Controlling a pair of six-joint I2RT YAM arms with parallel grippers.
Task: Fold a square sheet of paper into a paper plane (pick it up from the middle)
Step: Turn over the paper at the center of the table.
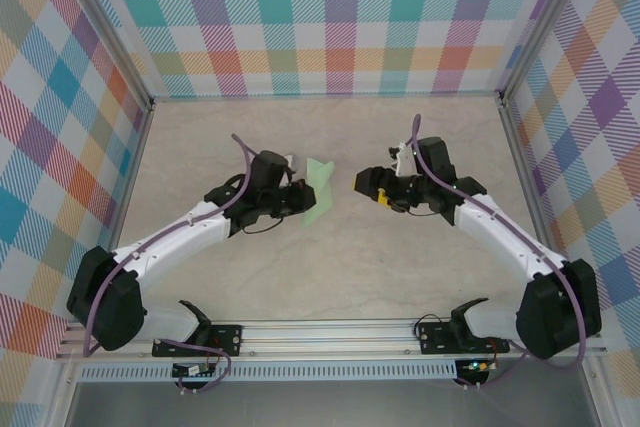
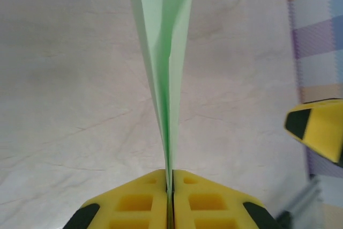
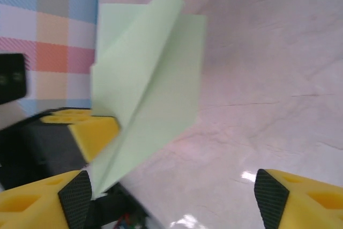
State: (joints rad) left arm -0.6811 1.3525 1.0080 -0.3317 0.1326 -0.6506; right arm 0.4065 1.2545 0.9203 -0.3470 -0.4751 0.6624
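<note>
The left gripper [image 2: 169,186] is pressed together on the plane [image 2: 163,63], holding it edge-up above the table [image 1: 300,277] near the middle, while the right gripper [image 3: 171,191] stands spread wide close by, apart from it.

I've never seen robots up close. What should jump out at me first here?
The pale green paper plane comes first, pinched on edge in the left arm's shut jaws near the middle of the table. Facing it, the right arm's jaws stand wide open, clear of the paper. Bright plaid walls ring the scene.
</note>
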